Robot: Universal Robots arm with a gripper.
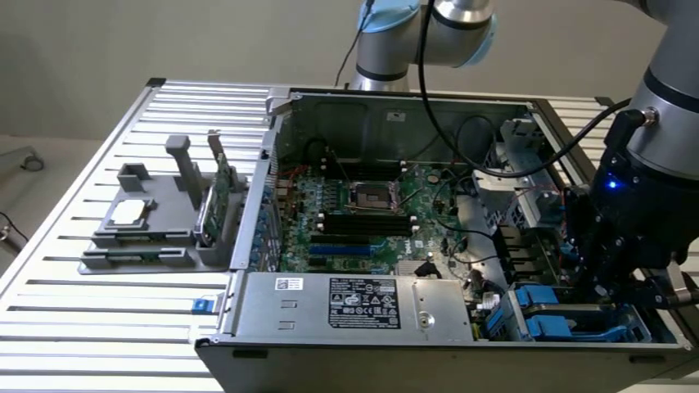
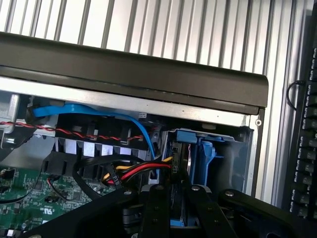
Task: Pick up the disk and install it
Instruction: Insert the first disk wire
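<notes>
One step is in hand: the install, with the pick-up already done. The gripper (image 1: 610,282) stands low inside the open computer case (image 1: 437,360), at its near corner on the exterior view's right, beside the blue drive carriers. In the wrist view its fingers (image 2: 154,203) are drawn narrow and pinch the disk (image 2: 188,153) by its edge. The disk stands edge-on in its blue carrier, reaching from the fingers into the drive bay against the case's dark wall. It looks partly entered; how deep it sits cannot be told.

Just beside the bay, a blue cable (image 2: 124,119) loops down. A bundle of red, yellow and black wires (image 2: 141,171) ends close to the carrier's side.

Seating the disk seems to call for a straight push along the bay's rails, with the carrier kept square and the grip firm. The wires should also be kept from being caught between carrier and bay.
</notes>
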